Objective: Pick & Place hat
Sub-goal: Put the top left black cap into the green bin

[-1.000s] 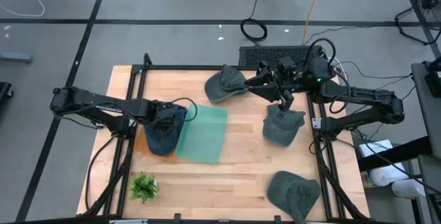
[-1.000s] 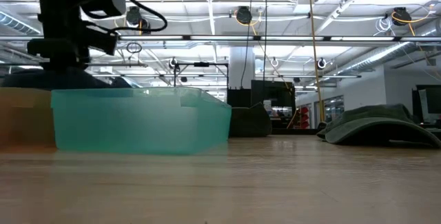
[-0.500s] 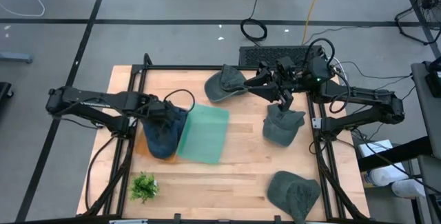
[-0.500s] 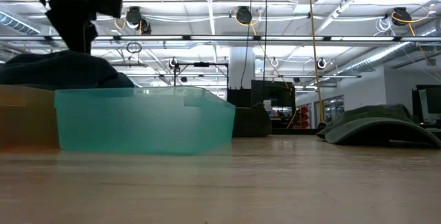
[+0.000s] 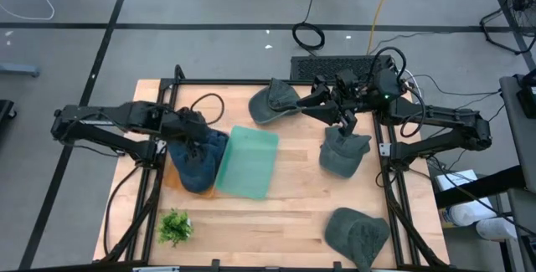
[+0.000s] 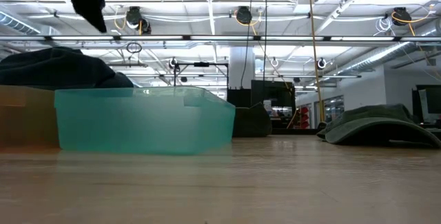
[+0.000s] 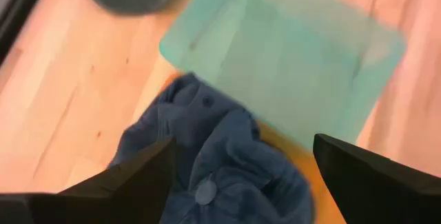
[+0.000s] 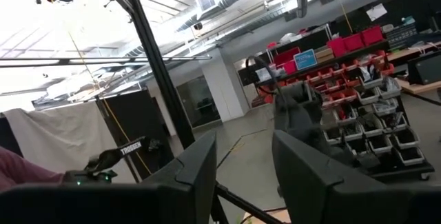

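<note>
A dark blue hat (image 5: 198,161) lies heaped in an orange bin (image 5: 170,177) at the table's left, rising above the rim in the low view (image 6: 56,67). My left gripper (image 5: 199,136) hangs open above it with nothing between its fingers (image 7: 242,141). A teal bin (image 5: 248,162) stands against the orange bin's right side. Three green hats lie on the table: far middle (image 5: 272,103), right (image 5: 342,155) and near right (image 5: 356,234). My right gripper (image 5: 311,105) is raised at the far right, open and holding nothing (image 8: 244,176).
A small green plant (image 5: 174,226) stands at the near left corner. Black frame rails (image 5: 159,151) run along both table sides. Bare wood lies between the teal bin and the right green hat, and along the near edge.
My left gripper has let go of the blue hat and risen straight up from it, tipping less steeply downward. The hat has stayed heaped in the orange bin.
</note>
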